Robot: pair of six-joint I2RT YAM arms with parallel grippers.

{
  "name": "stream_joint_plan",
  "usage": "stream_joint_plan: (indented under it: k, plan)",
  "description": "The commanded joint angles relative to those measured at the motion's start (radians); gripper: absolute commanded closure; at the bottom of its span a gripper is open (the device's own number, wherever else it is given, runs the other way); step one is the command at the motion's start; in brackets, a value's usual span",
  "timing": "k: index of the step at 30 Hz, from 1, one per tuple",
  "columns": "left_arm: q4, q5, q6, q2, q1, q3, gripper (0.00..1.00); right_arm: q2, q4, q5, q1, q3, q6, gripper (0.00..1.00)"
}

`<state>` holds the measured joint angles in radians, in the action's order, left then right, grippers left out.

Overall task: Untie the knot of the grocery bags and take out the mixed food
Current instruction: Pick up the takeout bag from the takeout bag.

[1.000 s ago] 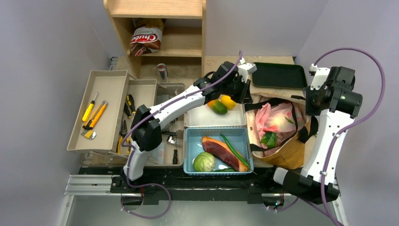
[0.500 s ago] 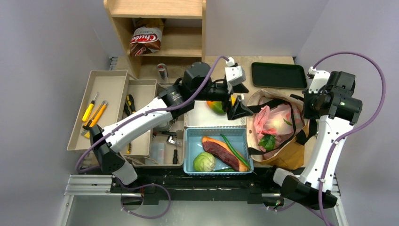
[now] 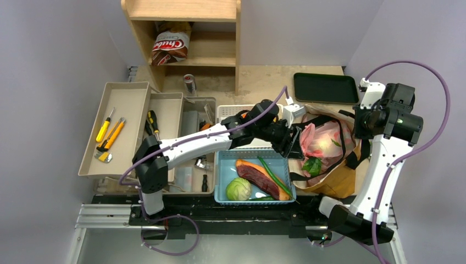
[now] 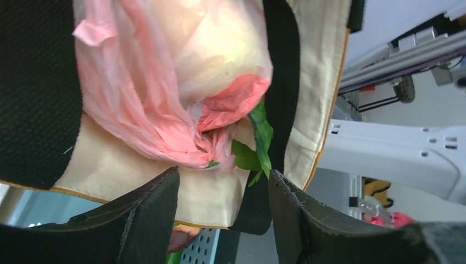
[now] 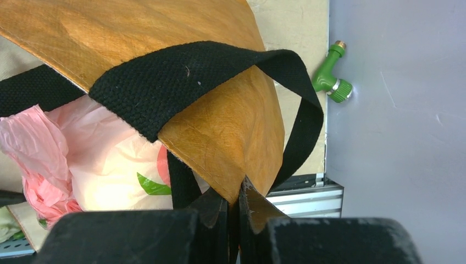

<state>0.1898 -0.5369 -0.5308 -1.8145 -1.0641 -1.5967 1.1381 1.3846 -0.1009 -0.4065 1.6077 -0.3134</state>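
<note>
The left gripper [image 4: 222,220] is hovering with its black jaws parted and nothing between them, just short of a thin translucent pink plastic bag [image 4: 165,82]. On the near side of that gripper, a blue plastic basket [image 3: 218,176] is holding a red meat slab [image 3: 258,177] and a round green cabbage [image 3: 238,189]. The pink bag is sitting inside a large brown paper bag [image 5: 220,126] with black woven straps [image 5: 181,93], and green leaves [image 4: 258,132] are poking out of its bunched end nearest the fingertips. Beyond it, the right gripper [image 5: 233,217] is pinching the brown bag's rim, its jaws clamped tight on the paper.
</note>
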Motion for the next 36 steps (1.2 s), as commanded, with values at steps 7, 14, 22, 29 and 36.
stream_joint_plan:
  k: [7,14,22,29,36]
  plan:
    - [0.062,0.123,-0.246,-0.094,0.003,-0.087,0.44,-0.014,0.004,-0.014,-0.004,0.012,-0.021,1.0]
    - [-0.007,0.097,-0.29,-0.165,0.004,-0.133,0.37,-0.022,0.015,-0.022,-0.004,-0.011,-0.029,1.0]
    - [-0.299,-0.064,-0.36,-0.229,-0.001,-0.12,0.6,-0.03,0.012,-0.014,-0.004,-0.03,-0.036,1.0]
    - [-0.404,-0.11,-0.264,-0.142,0.003,-0.189,1.0,-0.032,-0.078,0.077,-0.004,-0.06,-0.038,1.0]
    - [-0.408,-0.124,-0.207,-0.09,0.012,-0.408,1.0,-0.005,-0.165,0.179,-0.008,-0.035,-0.007,1.0]
